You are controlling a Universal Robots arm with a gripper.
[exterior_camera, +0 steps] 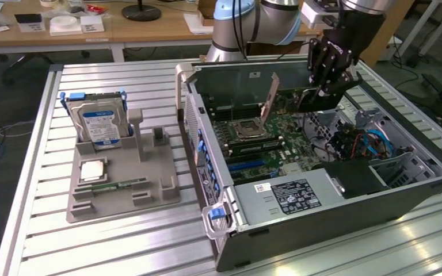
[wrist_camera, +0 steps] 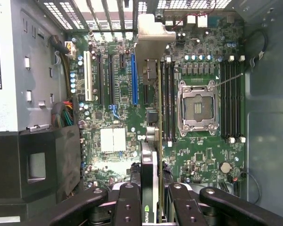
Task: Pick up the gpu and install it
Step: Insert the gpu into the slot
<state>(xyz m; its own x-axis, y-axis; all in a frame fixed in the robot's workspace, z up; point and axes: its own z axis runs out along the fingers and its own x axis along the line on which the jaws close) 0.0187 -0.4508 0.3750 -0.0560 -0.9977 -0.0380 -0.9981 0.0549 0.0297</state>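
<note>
Exterior view: slatted metal table (exterior_camera: 129, 241), wooden desks behind. Open PC case (exterior_camera: 405, 195) on the exterior view's right; grey tray (exterior_camera: 121, 198) w/ hard drive (exterior_camera: 101, 123) on its left. Gripper (exterior_camera: 328, 86) over the case, clamped on the gpu (exterior_camera: 313, 100), card on edge above the motherboard (exterior_camera: 282, 152).

Wrist view: gpu (wrist_camera: 150, 165) seen edge-on betw. fingers (wrist_camera: 127, 200), lined up betw. blue slot (wrist_camera: 134, 77) and CPU socket (wrist_camera: 198, 106).

Matt black hand (wrist_camera: 153, 190), gpu (wrist_camera: 152, 70) with pale dull metal edge, ribbed bare-metal table (exterior_camera: 129, 241).
</note>
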